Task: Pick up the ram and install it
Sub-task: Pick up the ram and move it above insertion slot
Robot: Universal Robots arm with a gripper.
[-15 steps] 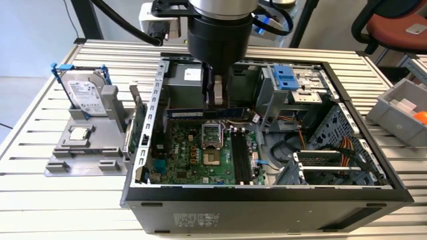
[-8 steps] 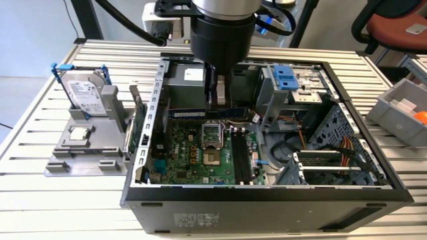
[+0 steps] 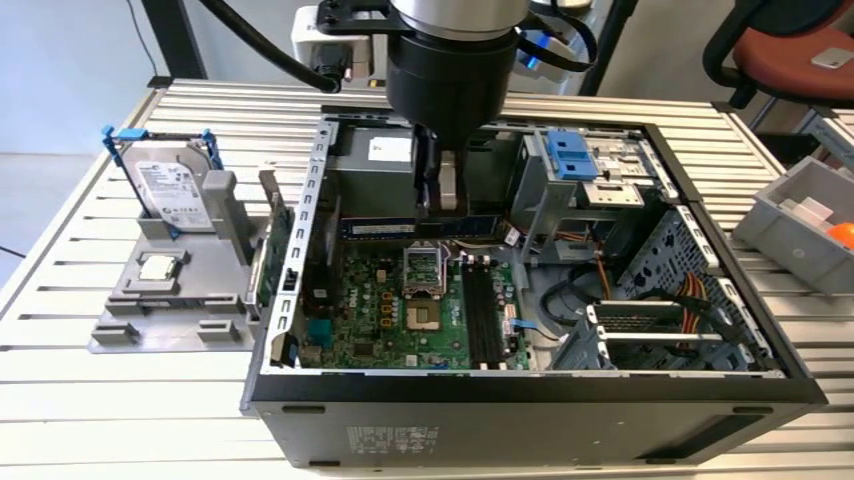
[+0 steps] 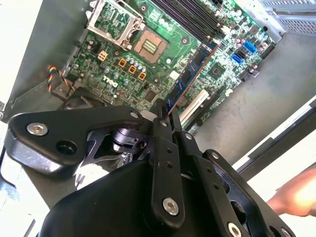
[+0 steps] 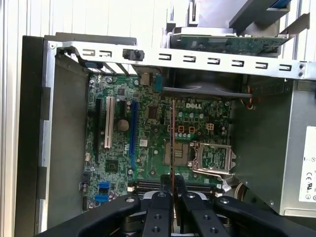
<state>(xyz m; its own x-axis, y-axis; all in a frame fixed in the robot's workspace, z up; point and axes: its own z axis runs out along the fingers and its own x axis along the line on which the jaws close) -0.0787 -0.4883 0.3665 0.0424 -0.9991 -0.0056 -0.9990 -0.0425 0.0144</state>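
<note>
One ram point(image 3: 387, 228) is gripped now, clamped on edge between the fingers of the gripper point(image 3: 438, 210), inside the open computer case point(image 3: 534, 385). It is held level over the green motherboard point(image 3: 400, 315), close by the CPU socket point(image 3: 422, 268). Off at the exterior view's left, a hard drive point(image 3: 171, 190) is stood upright in a grey holder point(image 3: 160, 310), well apart from it.

Matte black end effector point(image 4: 165, 116) with silver screws point(image 4: 170, 206), glossy black wrist housing point(image 3: 451, 80) and thick black cable point(image 3: 260, 45).

Ram point(image 3: 383, 228) hangs over motherboard point(image 3: 387, 318) inside the case point(image 3: 534, 400).
</note>
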